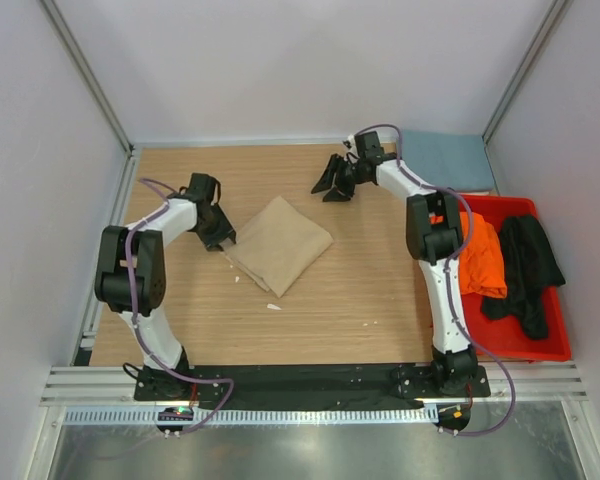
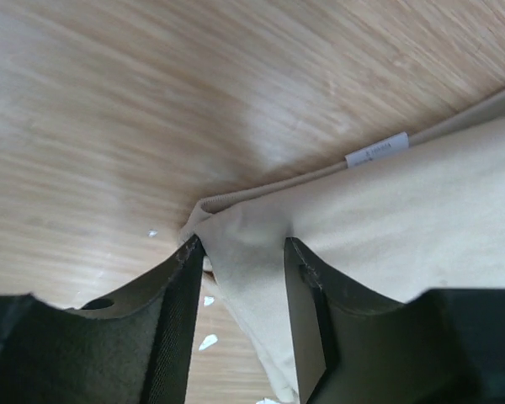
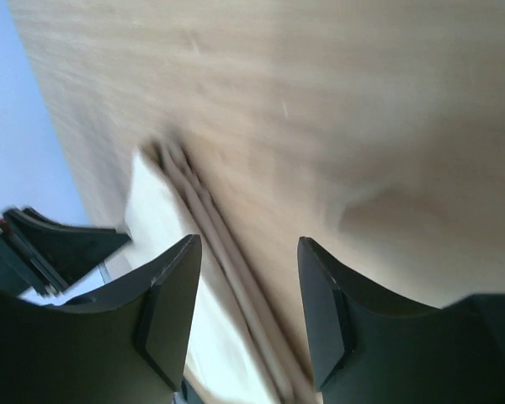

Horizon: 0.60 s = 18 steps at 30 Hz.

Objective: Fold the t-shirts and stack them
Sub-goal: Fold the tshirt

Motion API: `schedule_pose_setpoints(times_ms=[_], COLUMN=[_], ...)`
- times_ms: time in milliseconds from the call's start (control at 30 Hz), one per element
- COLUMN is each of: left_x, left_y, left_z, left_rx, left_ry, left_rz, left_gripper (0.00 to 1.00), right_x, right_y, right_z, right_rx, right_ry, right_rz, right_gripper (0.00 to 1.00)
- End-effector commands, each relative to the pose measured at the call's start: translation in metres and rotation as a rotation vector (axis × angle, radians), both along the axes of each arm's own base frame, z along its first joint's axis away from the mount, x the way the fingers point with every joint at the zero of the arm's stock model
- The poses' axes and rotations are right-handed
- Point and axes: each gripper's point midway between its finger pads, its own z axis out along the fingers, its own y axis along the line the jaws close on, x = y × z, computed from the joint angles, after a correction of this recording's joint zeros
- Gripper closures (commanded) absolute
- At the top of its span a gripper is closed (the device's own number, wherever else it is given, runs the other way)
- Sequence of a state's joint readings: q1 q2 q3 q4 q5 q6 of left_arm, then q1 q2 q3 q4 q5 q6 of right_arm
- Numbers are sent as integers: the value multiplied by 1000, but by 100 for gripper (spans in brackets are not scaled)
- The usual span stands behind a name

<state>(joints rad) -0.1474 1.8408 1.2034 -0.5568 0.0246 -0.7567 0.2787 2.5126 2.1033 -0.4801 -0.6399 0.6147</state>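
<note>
A folded tan t-shirt (image 1: 280,243) lies on the wooden table (image 1: 370,280), left of centre. My left gripper (image 1: 220,237) sits low at its left corner. In the left wrist view the left gripper (image 2: 242,252) is open, with the shirt's corner (image 2: 244,244) lying loose between the fingers. My right gripper (image 1: 333,184) hovers at the back of the table, clear of the tan shirt; its jaws (image 3: 248,252) stand open and empty. A slate blue-grey t-shirt (image 1: 447,160) lies flat at the back right. The orange t-shirt (image 1: 477,255) and the black t-shirt (image 1: 525,265) lie crumpled in the red bin.
The red bin (image 1: 550,350) stands at the right table edge beside the right arm. Small white scraps (image 1: 273,306) lie on the wood in front of the tan shirt. A white label (image 2: 377,150) shows at the shirt's edge. Walls enclose the table on three sides.
</note>
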Motion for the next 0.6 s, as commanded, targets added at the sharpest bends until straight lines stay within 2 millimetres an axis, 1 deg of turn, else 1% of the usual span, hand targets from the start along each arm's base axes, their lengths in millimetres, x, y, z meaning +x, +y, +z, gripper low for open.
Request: schedule_pose_setpoints(times_ms=[0, 33, 67, 100, 133, 167, 267, 333, 367, 400, 467, 533, 567], left_x=[-3, -3, -5, -5, -5, -6, -11, -17, -20, -23, -28, -35, -37], left_y=[15, 13, 8, 5, 4, 0, -8, -8, -11, -12, -22, -29, -34], left_z=[30, 43, 48, 54, 68, 73, 89, 91, 94, 91, 91, 85, 80], left_rx=[44, 28, -2, -14, -32, -55, -104, -110, -124, -132, -177, -212, -220], left_ry=[-68, -101, -107, -125, -164, -178, -220, -224, -227, -220, -207, -181, -166], left_rz=[1, -2, -13, -15, -10, -19, -32, -39, -49, -56, -97, -132, -157], left_gripper=[54, 54, 54, 54, 54, 53, 53, 53, 53, 53, 55, 57, 57], right_x=[-40, -48, -61, -68, -73, -81, -91, -92, -95, -96, -101, -107, -116], right_y=[-13, -15, -19, -19, -20, -21, -21, -18, -18, -19, -20, -21, -21], right_z=[40, 55, 36, 35, 32, 26, 16, 13, 6, 2, -8, -12, -18], right_rx=[-32, -20, -28, -23, -21, -18, -8, 3, -1, -2, -11, -25, -34], right_ry=[-34, -57, -20, -3, 5, 27, 60, 66, 84, 92, 113, 121, 138], right_rz=[44, 45, 42, 34, 33, 37, 55, 55, 53, 49, 48, 55, 66], right_gripper=[44, 44, 44, 48, 51, 54, 65, 73, 75, 77, 78, 80, 80])
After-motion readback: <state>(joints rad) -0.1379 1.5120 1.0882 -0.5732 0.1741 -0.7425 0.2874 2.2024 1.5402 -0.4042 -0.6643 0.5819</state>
